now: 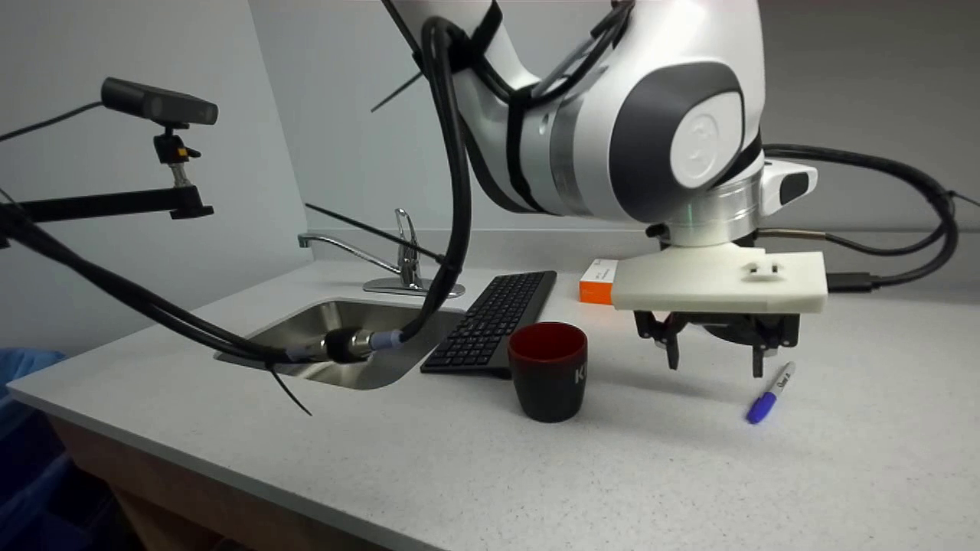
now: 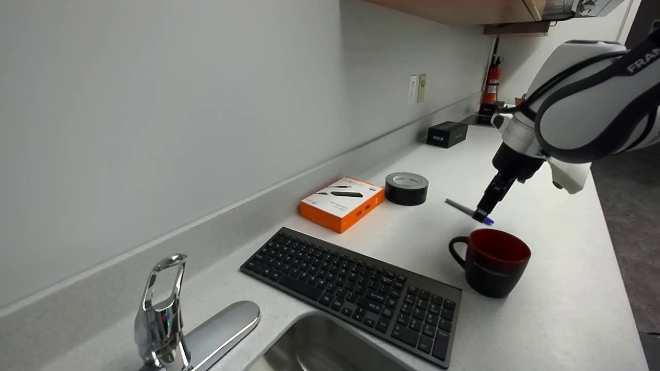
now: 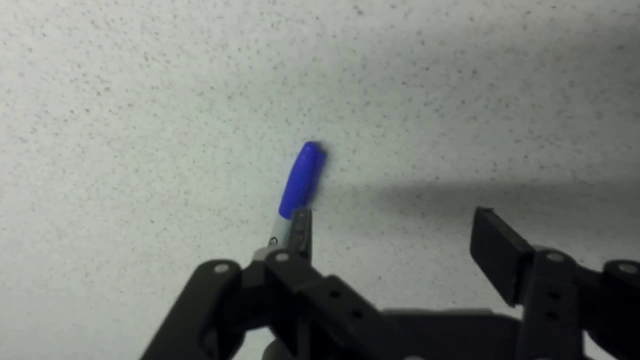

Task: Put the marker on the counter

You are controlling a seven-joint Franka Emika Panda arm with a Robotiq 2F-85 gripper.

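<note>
The gripper (image 1: 716, 366) is hanging above the counter (image 1: 651, 474) near the mug (image 1: 547, 386), its fingers (image 3: 495, 245) standing apart.
In an exterior view, the blue-capped marker (image 1: 770, 395) is lying on the counter to the right of the mug, apart from it; the keyboard (image 1: 490, 325) is resting close by, behind the mug and to its left, while the orange-and-white box (image 1: 596, 283) is sitting farther behind the mug.

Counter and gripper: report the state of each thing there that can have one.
Gripper, open, holding nothing.
Marker, capped, lying on the counter.
Mug, upright, contents not discernible.
Keyboard, resting keys up.
Orange box, lying flat, looks closed.
Tape roll, lying on its flat side.
Faucet, no running water visible.
Black box, looks closed.
</note>
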